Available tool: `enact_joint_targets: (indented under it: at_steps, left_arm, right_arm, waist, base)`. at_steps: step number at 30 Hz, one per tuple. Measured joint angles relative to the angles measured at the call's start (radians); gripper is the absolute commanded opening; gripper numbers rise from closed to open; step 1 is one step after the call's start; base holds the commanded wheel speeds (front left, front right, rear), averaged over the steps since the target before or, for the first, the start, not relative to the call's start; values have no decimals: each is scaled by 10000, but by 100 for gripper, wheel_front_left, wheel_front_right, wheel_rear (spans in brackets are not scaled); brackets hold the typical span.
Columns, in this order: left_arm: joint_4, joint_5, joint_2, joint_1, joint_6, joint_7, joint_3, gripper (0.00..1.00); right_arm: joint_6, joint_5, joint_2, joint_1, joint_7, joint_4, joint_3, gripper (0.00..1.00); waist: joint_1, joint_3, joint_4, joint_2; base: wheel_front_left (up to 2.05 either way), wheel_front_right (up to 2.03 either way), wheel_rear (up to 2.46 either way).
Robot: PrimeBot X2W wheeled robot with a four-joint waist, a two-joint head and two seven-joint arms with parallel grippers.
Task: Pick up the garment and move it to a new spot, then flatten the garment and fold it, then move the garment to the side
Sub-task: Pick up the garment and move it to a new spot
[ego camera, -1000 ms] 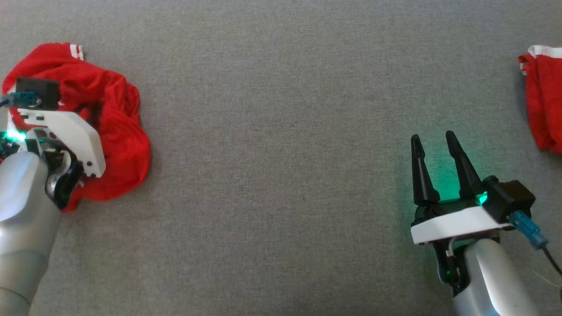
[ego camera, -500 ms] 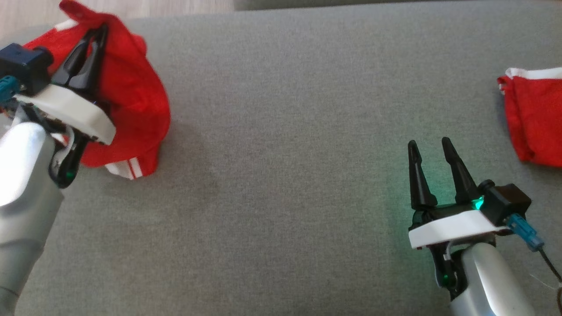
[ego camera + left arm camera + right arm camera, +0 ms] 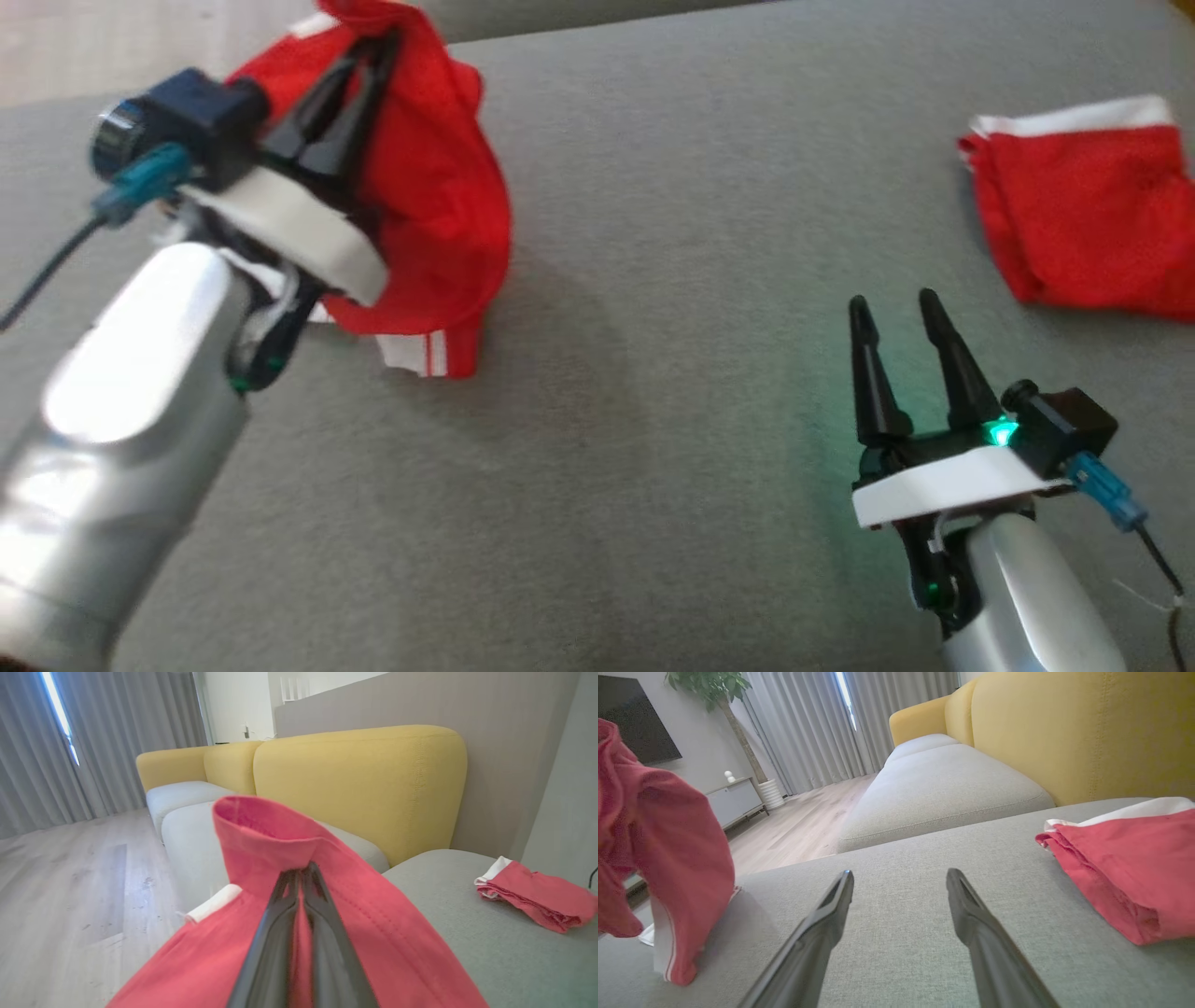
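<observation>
A red garment (image 3: pixel 439 205) with white trim hangs from my left gripper (image 3: pixel 373 47), which is shut on a pinch of its cloth near the top. It is lifted off the grey cushion (image 3: pixel 653 280) at the upper left, its striped hem dangling low. From the left wrist the garment (image 3: pixel 261 854) drapes over my closed fingers (image 3: pixel 322 933). The right wrist view shows the garment (image 3: pixel 668 858) hanging at the left. My right gripper (image 3: pixel 896 308) stands open at the lower right, low over the cushion, with nothing between its fingers (image 3: pixel 831 910).
A second red garment (image 3: pixel 1083 215) with a white band lies folded at the cushion's right edge, also visible as the folded garment (image 3: pixel 1134 868). A yellow sofa back (image 3: pixel 364 784) rises behind. Wooden floor (image 3: pixel 60 896) lies beyond the cushion's left edge.
My left gripper closed on the crumpled garment and lifted it up and toward the middle. The head camera has tilted, shifting the whole picture. The right gripper stayed open in place.
</observation>
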Motion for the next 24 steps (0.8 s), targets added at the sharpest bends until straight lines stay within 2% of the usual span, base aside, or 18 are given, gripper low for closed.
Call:
enact_joint_targets:
  at_steps: [7,8,9,12,15,20,24]
  left_arm:
    - [399,25,-1001,-937,230,481,-345,0]
    - [573,2,-1202,-1060,230,504,-345,11]
    - [771,-2,-1411,-1168,245,495,-351,100]
    - [1356,0,-1871,-1400,282,349,-430,100]
    - [1900,15,-2029,-1591,330,-134,-362,100]
    - [2476,59,-1883,-1732,301,-886,-232,100]
    - [2652,115,-1499,-1685,236,-1526,-27,100]
  right_arm:
    - [0,545,-2,-584,0,-290,631,100]
    - [0,610,-2,-676,0,-322,681,100]
    - [0,669,-2,-741,0,-347,736,100]
    - [0,759,-6,-800,0,-359,802,100]
    - [0,759,-4,-799,0,-364,790,100]
    - [0,713,-6,-792,-2,-353,619,100]
    - [0,466,-4,-771,-2,-318,355,100]
  waist:
    - [1,471,-1102,0]
    - [1,549,-1258,0]
    - [1,629,-1410,0]
    - [2,865,-1766,0]
    - [3,1047,-1928,0]
    - [2,988,-1597,0]
    - [1,783,-1099,0]
  base:
    - [0,0,0]
    - [0,0,0]
    - [0,0,0]
    - [0,0,0]
    - [0,0,0]
    - [0,0,0]
    - [0,0,0]
